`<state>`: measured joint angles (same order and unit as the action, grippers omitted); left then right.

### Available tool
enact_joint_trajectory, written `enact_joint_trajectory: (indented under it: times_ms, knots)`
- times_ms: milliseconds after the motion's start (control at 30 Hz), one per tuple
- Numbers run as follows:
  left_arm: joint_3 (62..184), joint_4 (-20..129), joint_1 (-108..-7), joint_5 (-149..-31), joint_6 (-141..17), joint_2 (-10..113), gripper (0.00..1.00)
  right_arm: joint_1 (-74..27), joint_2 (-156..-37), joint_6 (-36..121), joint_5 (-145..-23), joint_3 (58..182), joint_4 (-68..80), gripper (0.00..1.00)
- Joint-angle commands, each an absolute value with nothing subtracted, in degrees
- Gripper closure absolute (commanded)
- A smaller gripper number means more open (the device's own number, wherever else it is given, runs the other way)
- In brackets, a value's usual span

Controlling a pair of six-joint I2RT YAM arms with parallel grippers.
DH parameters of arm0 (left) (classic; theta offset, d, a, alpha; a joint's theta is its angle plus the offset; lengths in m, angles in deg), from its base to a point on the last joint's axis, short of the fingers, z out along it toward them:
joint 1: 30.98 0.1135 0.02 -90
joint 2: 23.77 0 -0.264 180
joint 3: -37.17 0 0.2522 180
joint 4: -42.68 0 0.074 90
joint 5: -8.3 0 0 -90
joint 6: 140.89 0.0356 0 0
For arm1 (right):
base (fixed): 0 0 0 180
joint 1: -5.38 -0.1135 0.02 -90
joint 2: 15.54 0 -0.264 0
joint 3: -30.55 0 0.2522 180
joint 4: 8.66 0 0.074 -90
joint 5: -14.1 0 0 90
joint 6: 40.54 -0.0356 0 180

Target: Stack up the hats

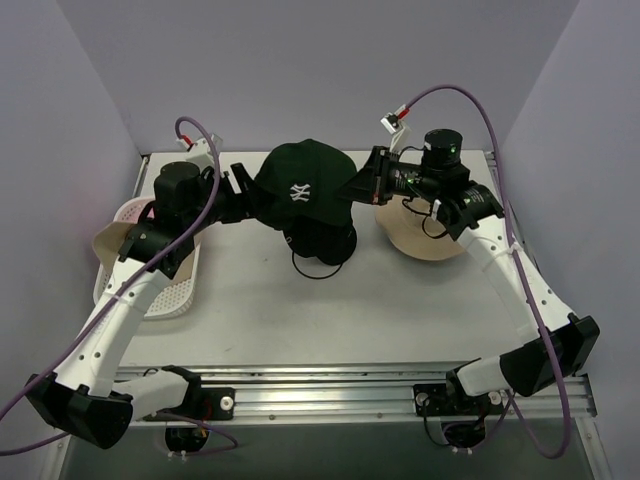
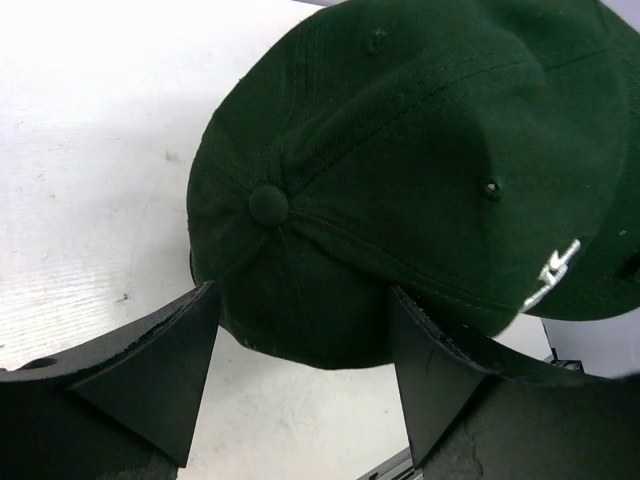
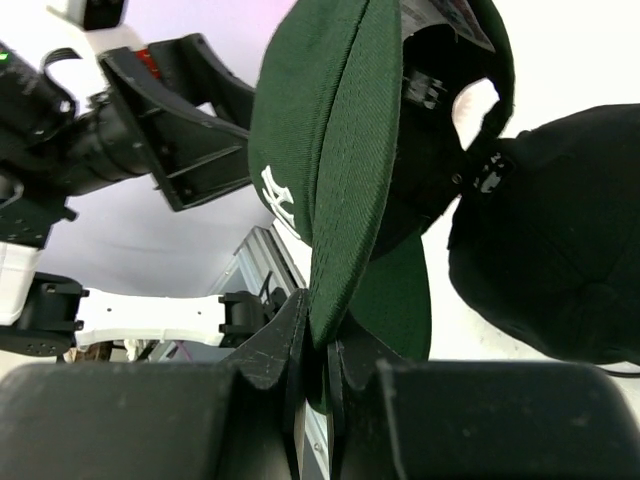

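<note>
Top view: the right fingers (image 1: pixel 362 186) are clamping the brim of the green cap (image 1: pixel 300 185) and holding it raised over the black hat (image 1: pixel 322 240) on the table (image 1: pixel 330 310). The cap's brim-to-crown axis is running right to left. The left fingers (image 1: pixel 240 188) are standing apart beside the crown's rear.

Left wrist: the crown is lying straight ahead, reaching between the parted fingers, ungripped.

Right wrist: the brim is sitting edge-on in the clamped fingers, with the black hat beyond it. Closing the left fingers on the crown is probably next.
</note>
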<state>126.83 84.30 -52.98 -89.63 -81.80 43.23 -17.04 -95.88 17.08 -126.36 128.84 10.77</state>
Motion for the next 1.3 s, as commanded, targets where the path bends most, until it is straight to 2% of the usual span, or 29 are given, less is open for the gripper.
enact_joint_trajectory:
  times_ms: [0,233,367,467,533,600,700,900,1067,1167,1200,1267]
  knots:
    - [129.2,80.0,-52.5,-91.8,-79.6,44.0,0.24,-16.7,-91.9,15.5,-129.8,128.8,4.1,1.00]
    - [126.4,77.3,-52.1,-90.6,-80.0,44.3,0.25,-15.8,-90.9,15.9,-130.2,126.8,4.3,1.00]
    - [125.9,75.8,-51.7,-90.7,-79.9,45.0,0.30,-14.9,-90.3,15.9,-130.6,125.8,4.2,1.00]
    - [125.2,73.7,-51.5,-92.2,-79.8,45.3,0.37,-14.8,-90.1,15.9,-130.9,125.3,4.0,1.00]
    - [125.1,73.3,-51.5,-92.7,-79.6,45.4,0.48,-14.6,-90.0,16.0,-131.1,125.3,4.0,1.00]
    - [124.6,72.0,-51.5,-93.3,-79.6,45.6,0.50,-14.4,-90.1,15.8,-131.4,125.2,3.7,1.00]
    - [124.3,71.3,-51.5,-93.5,-79.7,46.0,0.49,-14.4,-89.9,15.5,-131.5,124.7,3.0,1.00]
    - [124.1,71.6,-51.5,-92.2,-79.5,47.7,0.35,-14.1,-89.9,15.4,-131.9,124.1,2.8,1.00]
    - [122.7,69.8,-51.5,-92.2,-78.6,47.5,0.35,-13.8,-89.6,15.5,-132.1,124.0,2.9,1.00]
    - [121.3,67.1,-51.0,-94.1,-78.1,47.2,0.49,-13.7,-89.8,15.4,-132.1,124.1,2.7,1.00]
    - [120.9,66.4,-51.0,-94.8,-78.2,47.1,0.63,-13.7,-89.8,15.2,-132.2,124.0,2.6,1.00]
    - [120.6,64.7,-50.9,-96.6,-78.4,47.2,0.79,-13.7,-89.9,14.7,-132.2,123.8,1.8,1.00]
